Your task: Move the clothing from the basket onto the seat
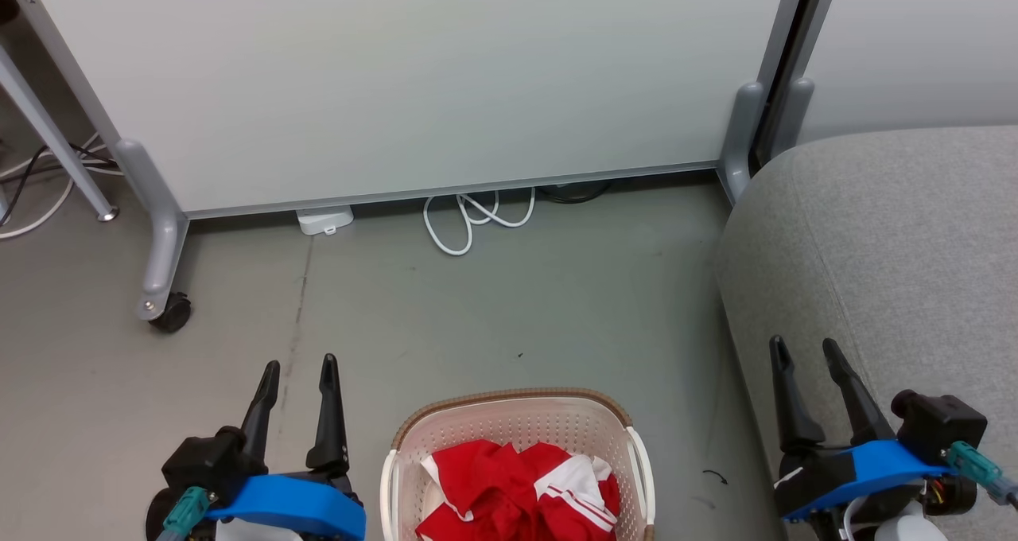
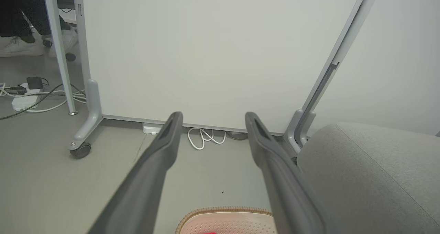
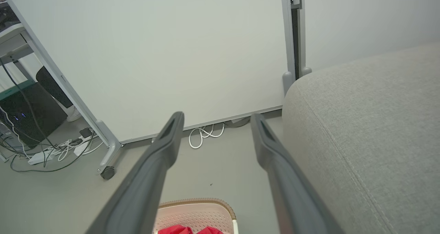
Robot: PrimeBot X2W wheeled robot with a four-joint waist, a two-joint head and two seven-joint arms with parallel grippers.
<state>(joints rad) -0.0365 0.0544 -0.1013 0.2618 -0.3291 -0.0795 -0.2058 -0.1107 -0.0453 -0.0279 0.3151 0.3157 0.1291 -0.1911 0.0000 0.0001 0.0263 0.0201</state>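
The cream basket (image 1: 509, 402) with a brown rim stands on the floor at the bottom centre of the head view, and its rim also shows in the left wrist view (image 2: 220, 211) and the right wrist view (image 3: 206, 203). Red clothing (image 1: 517, 489) with white panels lies crumpled inside it, and a red edge of it (image 3: 187, 230) peeks up in the right wrist view. The grey seat (image 1: 883, 247) fills the right side. My left gripper (image 1: 301, 367) hovers open to the left of the basket. My right gripper (image 1: 803, 346) hovers open over the seat's front edge. Both hold nothing.
A white partition panel (image 1: 398, 79) on a grey wheeled foot (image 1: 169, 312) closes off the far side. A looped white cable (image 1: 473, 219) and a white adapter (image 1: 324, 219) lie at its base. More cables and a power strip (image 2: 22, 101) lie at far left.
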